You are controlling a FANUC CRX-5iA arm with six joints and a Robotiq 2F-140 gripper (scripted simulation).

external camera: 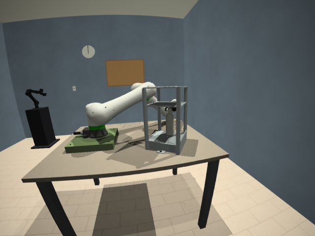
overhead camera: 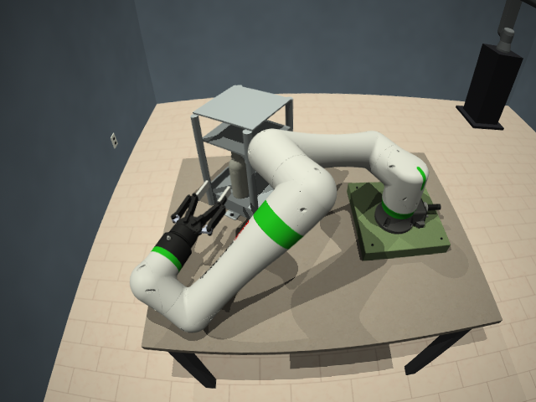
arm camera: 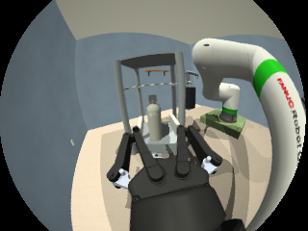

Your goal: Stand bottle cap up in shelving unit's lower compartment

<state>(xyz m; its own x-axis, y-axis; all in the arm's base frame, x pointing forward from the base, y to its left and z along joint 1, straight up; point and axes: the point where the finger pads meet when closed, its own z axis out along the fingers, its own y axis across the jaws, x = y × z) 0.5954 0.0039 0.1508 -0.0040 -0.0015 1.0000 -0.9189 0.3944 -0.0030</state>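
Note:
The pale grey bottle (overhead camera: pixel 238 177) stands cap up inside the lower compartment of the grey shelving unit (overhead camera: pixel 239 142), on its floor. It also shows in the exterior view (external camera: pixel 170 124), between the posts of the unit (external camera: pixel 165 119), and in the wrist view (arm camera: pixel 154 121). My gripper (overhead camera: pixel 212 190) is out on the open side of the unit, low over the table, pointing at the bottle and clearly apart from it. Its fingers are partly open with nothing between them. The arm hides part of the compartment in the top view.
My own white forearm slopes down over the table in front of the unit. The green robot base (overhead camera: pixel 398 220) sits at the table's right. A black pedestal (external camera: pixel 39 127) stands on the floor off the table. The table's left edge is close behind my wrist.

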